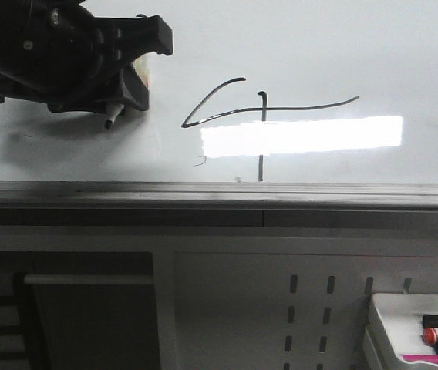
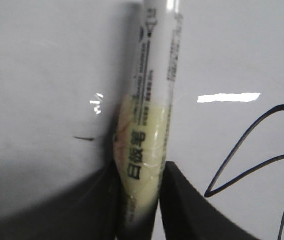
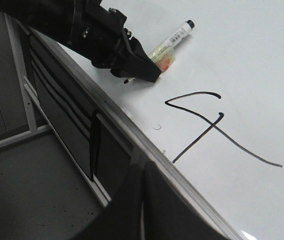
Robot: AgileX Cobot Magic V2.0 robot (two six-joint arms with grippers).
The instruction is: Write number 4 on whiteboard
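The number 4 [image 1: 304,109] is drawn in thin black lines on the whiteboard [image 1: 358,46], wide and skewed, just right of the middle. It also shows in the left wrist view [image 2: 209,194] and the right wrist view [image 3: 198,137]. My left gripper [image 1: 146,65] is shut on a white marker [image 2: 149,125] wrapped in yellowish tape. It holds the marker to the left of the figure, its tip [image 1: 112,117] at or just above the board. My right gripper [image 3: 143,200] is shut and empty, off the board's near edge.
A grey metal strip [image 1: 203,193] runs along the board's near edge. A bright glare [image 1: 304,135] lies over the figure. A small stray mark [image 1: 200,160] sits below it. A white tray [image 1: 385,324] with several markers and a perforated panel [image 1: 311,308] are below the board.
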